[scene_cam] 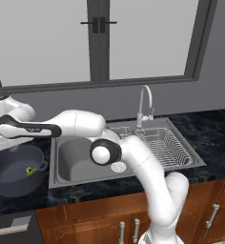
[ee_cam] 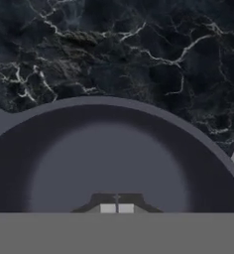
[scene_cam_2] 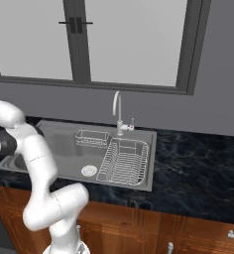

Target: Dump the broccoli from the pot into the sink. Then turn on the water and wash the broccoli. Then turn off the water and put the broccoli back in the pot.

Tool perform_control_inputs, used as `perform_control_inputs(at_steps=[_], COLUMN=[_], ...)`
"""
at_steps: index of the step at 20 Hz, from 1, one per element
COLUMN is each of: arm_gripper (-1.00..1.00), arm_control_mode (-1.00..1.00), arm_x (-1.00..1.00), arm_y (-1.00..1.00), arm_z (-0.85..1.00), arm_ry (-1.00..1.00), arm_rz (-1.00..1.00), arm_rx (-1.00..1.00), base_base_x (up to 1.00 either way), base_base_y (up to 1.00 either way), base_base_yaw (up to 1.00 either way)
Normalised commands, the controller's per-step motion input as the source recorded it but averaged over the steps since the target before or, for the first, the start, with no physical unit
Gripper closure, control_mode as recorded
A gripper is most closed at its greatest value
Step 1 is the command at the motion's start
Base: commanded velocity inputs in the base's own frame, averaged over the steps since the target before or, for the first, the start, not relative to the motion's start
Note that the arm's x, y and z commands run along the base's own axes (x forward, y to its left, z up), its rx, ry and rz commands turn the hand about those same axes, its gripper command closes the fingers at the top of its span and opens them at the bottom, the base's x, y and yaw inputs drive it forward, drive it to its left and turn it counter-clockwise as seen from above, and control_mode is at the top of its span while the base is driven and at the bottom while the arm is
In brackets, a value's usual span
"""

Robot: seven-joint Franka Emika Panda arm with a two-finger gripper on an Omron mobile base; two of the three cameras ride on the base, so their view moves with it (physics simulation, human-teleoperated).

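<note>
Dark blue-grey, the pot is sitting on the counter left of the sink, broccoli inside. The gripper is hanging over its open inside, fingers pinched together; I judge they are holding nothing.

No wording is showing clearly anywhere in the kitchen. The one trace of lettering is sitting on the dark band of the arm, at the left middle of the left base view: a short pale mark, too small and blurred to make out. Nothing else is carrying a label, number or sign.
</note>
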Motion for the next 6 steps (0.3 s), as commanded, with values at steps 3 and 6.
perform_control_inputs(at_steps=[3, 6], arm_gripper=[-1.0, -1.0], arm_control_mode=[-1.0, -1.0], arm_x=[0.08, -0.05], arm_y=[-0.02, -0.47], arm_z=[0.0, 0.0], arm_ry=[0.1, 0.01], arm_rz=[0.12, 0.13], arm_rx=[0.0, 0.02], base_base_x=[0.0, 0.0], base_base_y=[0.0, 0.0], base_base_yaw=[0.0, 0.0])
